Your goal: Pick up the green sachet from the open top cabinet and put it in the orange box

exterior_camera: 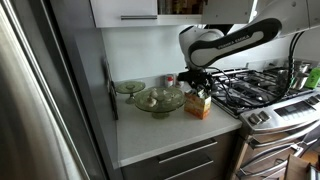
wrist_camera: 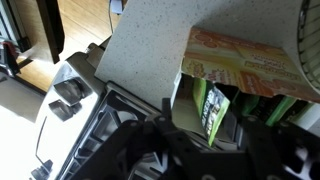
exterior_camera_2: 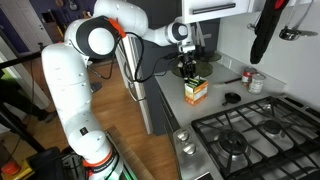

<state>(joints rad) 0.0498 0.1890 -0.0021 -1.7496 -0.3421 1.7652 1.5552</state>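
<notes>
The orange box (exterior_camera: 198,104) stands on the white counter (exterior_camera: 160,135) next to the stove; it also shows in the other exterior view (exterior_camera_2: 195,91). In the wrist view its orange-yellow flap (wrist_camera: 240,60) is open. The green sachet (wrist_camera: 212,110) stands tilted inside the open box, between my jaws. My gripper (wrist_camera: 205,125) hangs just above the box with its fingers apart, so it is open. It shows in both exterior views (exterior_camera: 197,86) (exterior_camera_2: 190,68). The white top cabinet (exterior_camera: 125,10) is above, with its dark interior (exterior_camera: 182,6) showing.
Two green glass cake stands sit on the counter beside the box. The gas stove (exterior_camera: 255,85) (exterior_camera_2: 250,135) is on the other side. A steel fridge (exterior_camera: 40,90) bounds the counter. A small can (exterior_camera_2: 256,82) and a hanging black mitt (exterior_camera_2: 265,30) stand by the wall.
</notes>
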